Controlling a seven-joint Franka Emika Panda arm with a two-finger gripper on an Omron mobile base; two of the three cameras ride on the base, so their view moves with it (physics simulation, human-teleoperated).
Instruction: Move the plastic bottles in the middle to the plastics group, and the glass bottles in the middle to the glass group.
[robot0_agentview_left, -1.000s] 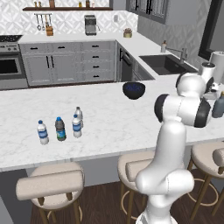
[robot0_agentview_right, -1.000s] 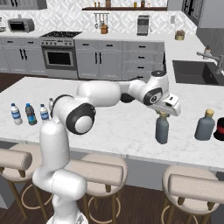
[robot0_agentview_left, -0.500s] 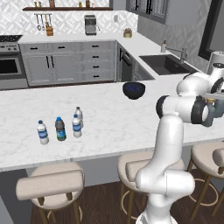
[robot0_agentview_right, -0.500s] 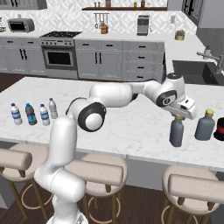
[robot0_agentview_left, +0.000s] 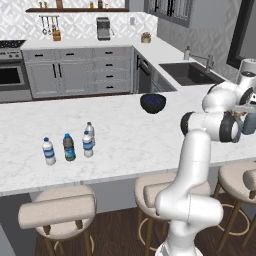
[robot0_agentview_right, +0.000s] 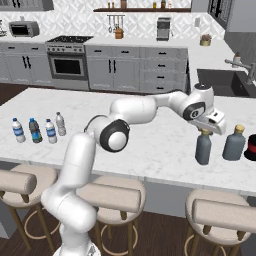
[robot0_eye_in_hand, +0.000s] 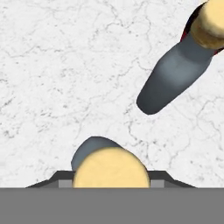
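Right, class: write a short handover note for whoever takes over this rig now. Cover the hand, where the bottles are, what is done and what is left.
Hand: shut on the neck of the grey-teal glass bottle, which stands upright near the counter's front edge.
Glass group: the dark slate-blue bottle stands just beside it, apart.
Slim bottles: four stand together at the far left of the counter.
Done: glass bottle brought to its group.
Left: release it, then check the plastics.
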